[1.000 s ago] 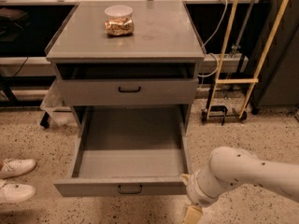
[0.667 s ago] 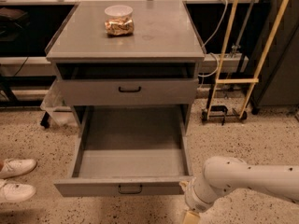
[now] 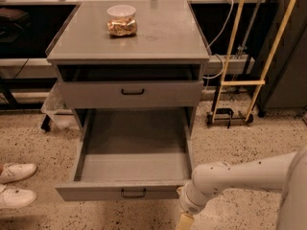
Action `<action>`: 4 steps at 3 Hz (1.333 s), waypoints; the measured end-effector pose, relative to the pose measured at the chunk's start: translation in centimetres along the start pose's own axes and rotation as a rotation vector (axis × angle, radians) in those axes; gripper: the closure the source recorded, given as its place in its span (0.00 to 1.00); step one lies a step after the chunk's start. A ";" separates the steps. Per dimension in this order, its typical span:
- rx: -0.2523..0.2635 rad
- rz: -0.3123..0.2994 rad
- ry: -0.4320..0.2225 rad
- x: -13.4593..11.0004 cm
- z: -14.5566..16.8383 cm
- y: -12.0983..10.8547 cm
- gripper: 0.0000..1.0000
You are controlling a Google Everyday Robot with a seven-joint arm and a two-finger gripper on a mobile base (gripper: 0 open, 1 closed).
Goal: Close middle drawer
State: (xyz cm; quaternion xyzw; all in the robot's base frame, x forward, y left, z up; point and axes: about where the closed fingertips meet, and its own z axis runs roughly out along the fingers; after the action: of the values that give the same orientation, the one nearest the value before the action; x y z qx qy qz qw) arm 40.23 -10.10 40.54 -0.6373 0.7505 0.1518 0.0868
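The middle drawer point(image 3: 120, 191) is a grey metal drawer with a low front panel and a small black bar handle point(image 3: 133, 193). It is pulled far out of the grey cabinet point(image 3: 129, 56), and its long shallow tray is empty. My white arm point(image 3: 240, 176) comes in from the lower right. My gripper point(image 3: 184, 220) hangs at the bottom edge of the camera view, just below and beside the drawer front's right corner, mostly cut off by the frame. The taller-fronted top drawer point(image 3: 132, 94) stands slightly open above.
A clear tub of snacks point(image 3: 121, 20) sits on the cabinet top. A yellow-framed cart point(image 3: 235, 83) and cables stand at the right. Two white shoes point(image 3: 17, 183) are on the speckled floor at the left. A dark cabinet point(image 3: 288, 56) is at the far right.
My arm's wrist and gripper have shifted left and lower, closer to the drawer front's right corner. The drawer has not moved.
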 end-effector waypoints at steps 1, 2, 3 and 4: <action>0.055 0.007 -0.008 -2.3 1.0 -3.2 0.00; 0.135 0.031 -0.036 -5.9 1.3 -6.7 0.00; 0.175 0.073 -0.062 -10.4 2.1 -10.6 0.00; 0.169 0.077 -0.065 -10.4 2.5 -11.1 0.00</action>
State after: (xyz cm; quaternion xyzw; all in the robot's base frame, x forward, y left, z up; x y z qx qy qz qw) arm 52.82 -1.13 40.28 -0.5933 0.7813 0.1118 0.1585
